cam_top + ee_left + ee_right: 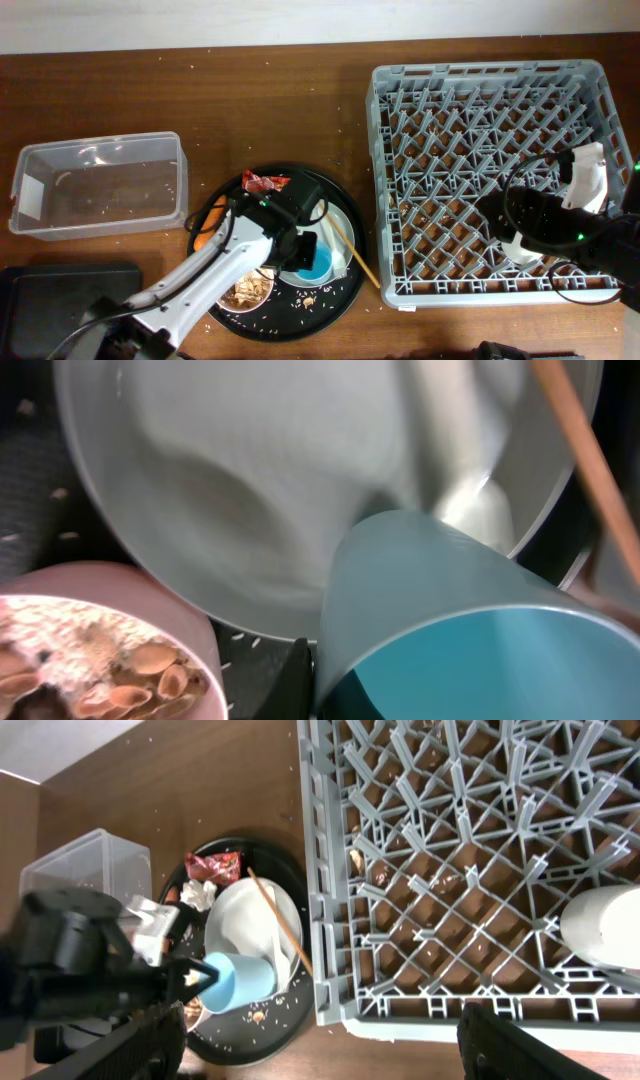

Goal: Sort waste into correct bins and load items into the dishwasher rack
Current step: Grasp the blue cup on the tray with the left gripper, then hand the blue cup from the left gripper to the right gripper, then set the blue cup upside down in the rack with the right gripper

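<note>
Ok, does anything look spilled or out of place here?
Yes: rice-like crumbs are scattered over the round black tray, and some lie inside the dishwasher rack. A thin wooden stick lies across the white plate, its end past the tray's rim.

The overhead camera looks down at a slant on part of the table (300, 90). The left wrist camera sits close above the light-blue cup (470, 630) and white plate (280, 480); the right wrist camera sees both from over the dishwasher rack (450, 840).
</note>
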